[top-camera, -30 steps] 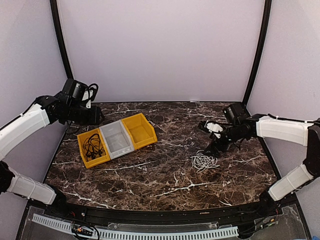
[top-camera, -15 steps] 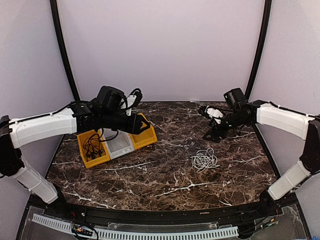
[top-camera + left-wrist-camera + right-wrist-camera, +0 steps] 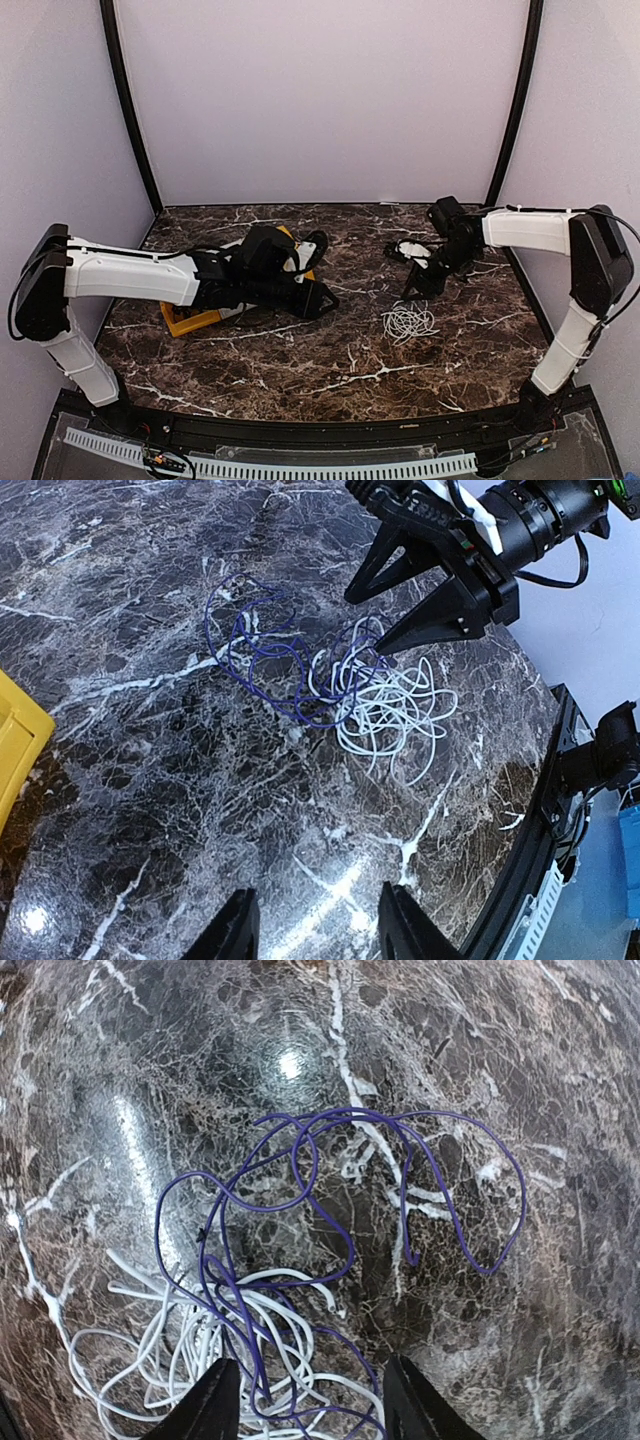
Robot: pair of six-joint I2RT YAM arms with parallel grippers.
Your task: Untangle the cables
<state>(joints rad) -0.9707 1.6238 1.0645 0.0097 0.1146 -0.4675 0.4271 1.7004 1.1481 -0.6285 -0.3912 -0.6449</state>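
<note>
Marble-patterned brown worktop (image 3: 330, 370) carries everything. At its left side a yellow bin (image 3: 185, 322) shows only in slivers from above, because the left arm (image 3: 130, 278) stretches straight across it; what is in it cannot be told. The left wrist view catches just one yellow corner of the bin at its left edge.

Out of any container, the cables (image 3: 408, 322) lie in a small loose heap on the bare marble of the right half. They are a white cable (image 3: 390, 715) in many tight loops and a purple cable (image 3: 345, 1110) whose wider loops spread off one side, with some strands threaded through the white ones.

The left tool (image 3: 322, 298) hovers well above the surface near the middle of the worktop, pointing toward the heap. Its jaws stand partly apart with nothing between them, and a stretch of bare marble separates it from the cables.

The right tool (image 3: 365, 620) hangs directly over the heap on its far side, jaws spread in a V with nothing gripped. One fingertip is right at the strands where purple and white cross, though contact cannot be told.

The heap lies well in from the worktop's curved black rim (image 3: 540, 820), with open marble on its near side and between it and the bin.
</note>
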